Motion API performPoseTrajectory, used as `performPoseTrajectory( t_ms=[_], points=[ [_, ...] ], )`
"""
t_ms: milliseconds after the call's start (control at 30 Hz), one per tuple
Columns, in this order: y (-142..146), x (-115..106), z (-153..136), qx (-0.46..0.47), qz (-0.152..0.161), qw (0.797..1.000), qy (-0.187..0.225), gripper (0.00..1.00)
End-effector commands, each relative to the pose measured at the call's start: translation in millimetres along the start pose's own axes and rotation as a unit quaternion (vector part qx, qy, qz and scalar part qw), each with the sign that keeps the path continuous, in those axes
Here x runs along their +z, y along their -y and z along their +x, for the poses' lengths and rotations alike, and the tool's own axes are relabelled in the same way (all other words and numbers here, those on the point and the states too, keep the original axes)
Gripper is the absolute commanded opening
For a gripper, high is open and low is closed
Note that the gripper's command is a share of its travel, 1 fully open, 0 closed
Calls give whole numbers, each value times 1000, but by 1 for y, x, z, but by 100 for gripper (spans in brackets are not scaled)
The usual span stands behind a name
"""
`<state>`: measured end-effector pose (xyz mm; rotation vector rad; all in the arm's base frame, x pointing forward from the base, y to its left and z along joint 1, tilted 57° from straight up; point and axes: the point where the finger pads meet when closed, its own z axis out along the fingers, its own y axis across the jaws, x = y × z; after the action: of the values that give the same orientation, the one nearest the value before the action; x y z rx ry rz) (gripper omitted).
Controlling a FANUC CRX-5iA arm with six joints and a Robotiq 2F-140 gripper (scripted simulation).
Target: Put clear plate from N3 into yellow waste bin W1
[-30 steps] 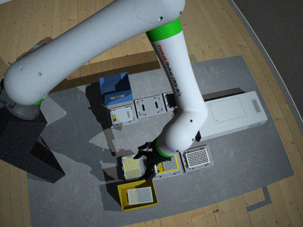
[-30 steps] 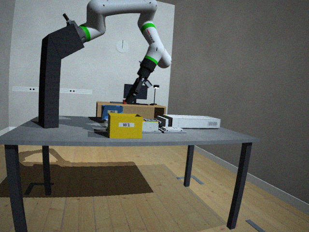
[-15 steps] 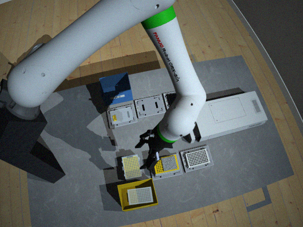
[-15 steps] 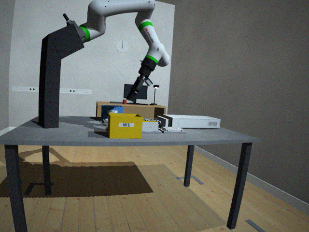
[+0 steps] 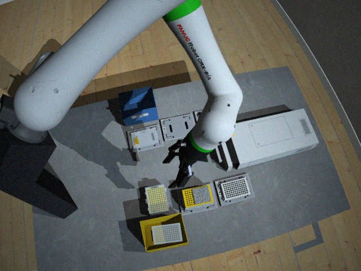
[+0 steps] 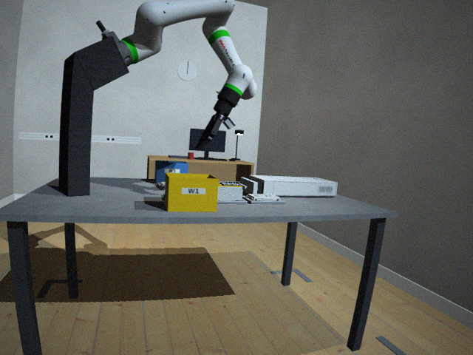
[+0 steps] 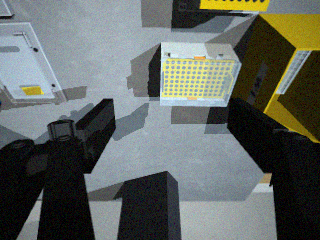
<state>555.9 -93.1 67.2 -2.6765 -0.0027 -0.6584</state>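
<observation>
The yellow waste bin W1 stands upright near the bench's front edge, and its label shows in the side view [image 6: 191, 191]. A clear plate [image 5: 166, 233] lies flat inside it. In the wrist view a strip of the plate [image 7: 296, 70] shows inside the bin [image 7: 285, 65] at the right. My gripper [image 5: 178, 174] [image 6: 205, 142] [image 7: 171, 113] hangs tilted, well above the bench, behind the bin. It is open and empty. An empty nest with a yellow tag [image 5: 144, 140] lies further back.
A box with a yellow well grid [image 5: 157, 199] stands just behind W1. A yellow-and-black plate [image 5: 198, 196] and a white plate [image 5: 234, 188] sit on nests to its right. A blue bin [image 5: 137, 105], another empty nest [image 5: 177, 126] and a long white instrument [image 5: 272, 136] lie at the back.
</observation>
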Motion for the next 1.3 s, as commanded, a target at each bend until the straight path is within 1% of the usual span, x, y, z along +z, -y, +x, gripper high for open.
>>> performPoseTrajectory(
  t_ms=[0,400,467,967,1267],
  points=[
    [10,-5,3,0,-1,1000,0,70],
    [53,-24,13,0,-1,1000,0,70],
    [53,-24,13,0,-1,1000,0,70],
    [107,-47,25,0,-1,1000,0,70],
    [112,-49,26,0,-1,1000,0,70]
  ],
)
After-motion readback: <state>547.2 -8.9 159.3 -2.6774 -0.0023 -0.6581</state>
